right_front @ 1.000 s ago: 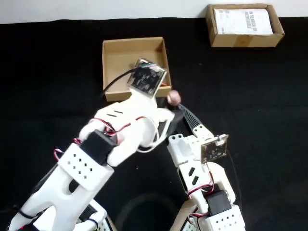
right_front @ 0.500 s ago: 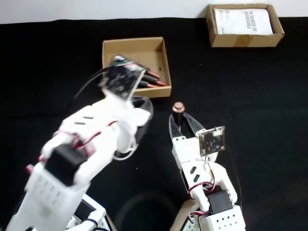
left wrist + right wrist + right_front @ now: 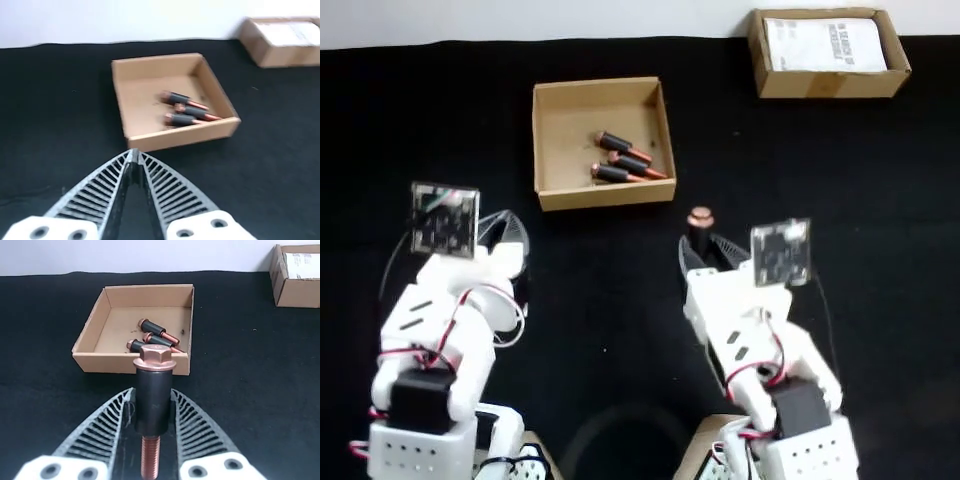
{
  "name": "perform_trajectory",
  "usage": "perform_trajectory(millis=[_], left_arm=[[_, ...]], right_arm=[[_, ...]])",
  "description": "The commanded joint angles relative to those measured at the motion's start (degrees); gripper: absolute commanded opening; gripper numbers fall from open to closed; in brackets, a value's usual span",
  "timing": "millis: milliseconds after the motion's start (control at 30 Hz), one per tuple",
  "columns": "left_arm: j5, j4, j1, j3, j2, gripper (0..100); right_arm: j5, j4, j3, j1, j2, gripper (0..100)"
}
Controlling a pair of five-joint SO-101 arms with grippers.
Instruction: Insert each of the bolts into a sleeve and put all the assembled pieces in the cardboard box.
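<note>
The open cardboard box (image 3: 601,196) sits at the middle back of the black table. Three assembled pieces (image 3: 623,160), black sleeves with copper bolts through them, lie in its right half. My right gripper (image 3: 700,243) is just in front of the box's right corner, shut on another sleeved bolt (image 3: 698,226) that is roughly upright. In the right wrist view the black sleeve (image 3: 152,400) sits between the fingers (image 3: 107,427), with the hex head at the top. My left gripper (image 3: 508,232) is shut and holds nothing, well back to the left of the box (image 3: 185,136).
A second cardboard box (image 3: 828,82) holding a printed sheet stands at the back right corner. A white wall edge runs along the back of the table. Black tabletop lies between the two arms and to both sides.
My left arm has drawn back from over the box to the near left, uncovering the pieces inside. My right gripper has swung slightly right with its sleeved bolt.
</note>
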Motion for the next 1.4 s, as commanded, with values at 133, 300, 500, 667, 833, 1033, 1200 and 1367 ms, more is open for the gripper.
perform_trajectory(millis=[133,300,500,667,833,1033,1200,1367], left_arm=[[-0.44,-7.03,-9.36,20.26,-20.18,1],[-0.18,-7.03,-14.55,22.9,-18.15,1],[0.0,-7.03,-15.43,30.81,-18.59,1],[4.4,-8.35,-17.45,33.27,-18.42,1],[8.18,-5.36,-17.63,33.27,-18.42,1],[8.18,-4.75,-17.36,33.27,-18.42,1],[8.18,-4.75,-17.19,33.27,-18.51,1],[8.26,-4.92,-17.19,33.27,-18.77,1]], right_arm=[[-0.18,7.43,-28.62,-0.84,32.04,0.7],[12.13,8.22,-43.82,-0.92,50.86,0.7],[33.41,8.22,-61.32,-1.71,70.37,0.7],[49.14,8.22,-73.19,-2.77,83.47,0.7],[60.48,8.13,-81.19,-4.53,93.85,0.7],[70.15,8.04,-88.13,-5.32,105.1,0.7],[74.2,8.04,-95.96,-5.23,113.54,0.7],[74.29,8.04,-105.63,-5.23,121.1,0.7]])
